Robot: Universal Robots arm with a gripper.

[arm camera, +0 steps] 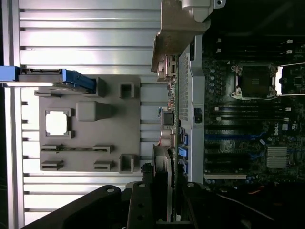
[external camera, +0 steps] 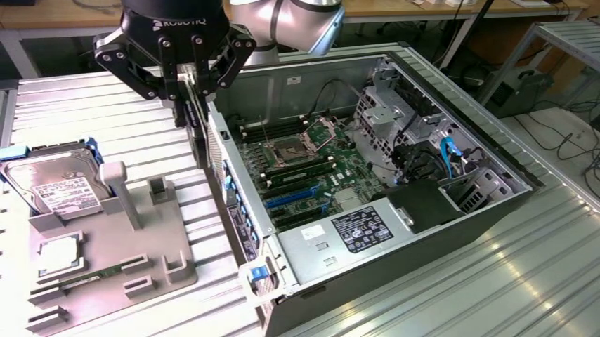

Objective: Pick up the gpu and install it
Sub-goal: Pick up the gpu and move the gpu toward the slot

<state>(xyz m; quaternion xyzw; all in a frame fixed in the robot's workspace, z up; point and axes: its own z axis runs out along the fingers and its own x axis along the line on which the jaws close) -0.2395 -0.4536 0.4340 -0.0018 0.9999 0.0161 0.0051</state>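
Black tool (external camera: 190, 88), jaws narrowly apart, pinches 1 thin green gpu card (external camera: 199, 140) with pale metal bracket, edge-on beside open grey computer case (external camera: 281, 84)

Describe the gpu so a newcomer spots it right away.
Find the open computer case. At its wall on the exterior view's left, the gripper holds the gpu, a thin card hanging on edge. Unlike the boxy silver hard drive on the grey fixture, it is flat, with a pale metal bracket.
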